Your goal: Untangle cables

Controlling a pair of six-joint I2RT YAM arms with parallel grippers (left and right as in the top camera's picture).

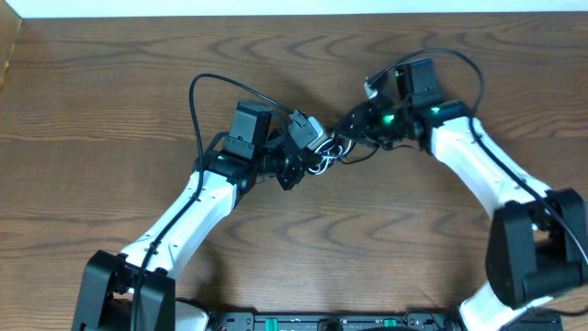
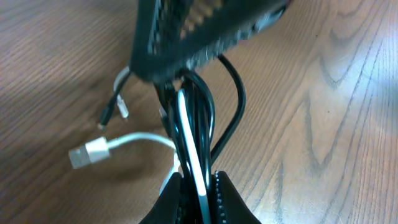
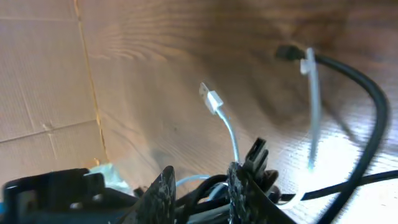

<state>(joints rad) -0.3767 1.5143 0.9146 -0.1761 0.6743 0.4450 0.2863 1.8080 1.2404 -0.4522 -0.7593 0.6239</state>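
The left gripper [image 2: 200,194] sits closest, clenched on the cables [image 2: 194,149]. It pinches a black cord [image 2: 208,112] and a white cord [image 2: 186,118] together between its pads, probably to anchor the tangle while the other arm works. From there the bundle runs straight to the right gripper [image 3: 200,193], so the knot is strung between the two arms near the middle of the table [image 1: 110,92]. A white plug [image 2: 87,152] and two smaller ends trail loose toward the wood. In the right wrist view that gripper's fingers [image 3: 163,193] stand apart with strands lying in the gap. Whether they pinch anything cannot be told. A black plug [image 3: 256,155] juts up beside one finger. Cardboard [image 3: 43,74] borders the table's edge.
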